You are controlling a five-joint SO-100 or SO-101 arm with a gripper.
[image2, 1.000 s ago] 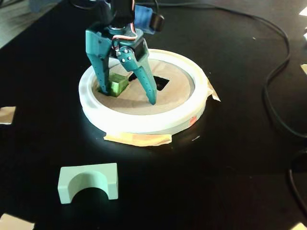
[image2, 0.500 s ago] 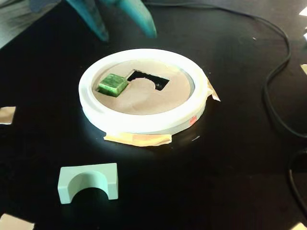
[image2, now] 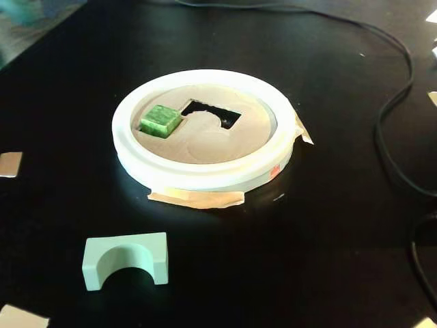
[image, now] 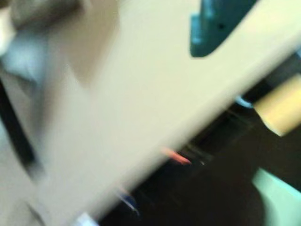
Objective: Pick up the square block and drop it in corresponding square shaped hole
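Observation:
In the fixed view a green square block (image2: 160, 120) lies on the left of the brown cardboard lid (image2: 205, 147), inside a white round ring (image2: 205, 174). It sits against the left end of a dark cut-out hole (image2: 213, 113). I cannot tell whether it rests on the lid or sits partly in an opening. The gripper is just in the fixed view, at the top left edge. The wrist view is heavily blurred. My gripper (image: 122, 38) shows one teal finger (image: 214, 30) at the top right over a beige surface, with nothing visible at it.
A pale green arch block (image2: 127, 260) lies on the black table in front of the ring. Black cables (image2: 389, 130) run along the right side. Tape tabs (image2: 198, 199) hold the ring down. The wrist view shows a flat piece of beige tape (image: 281, 109) and a pale green shape (image: 280, 202).

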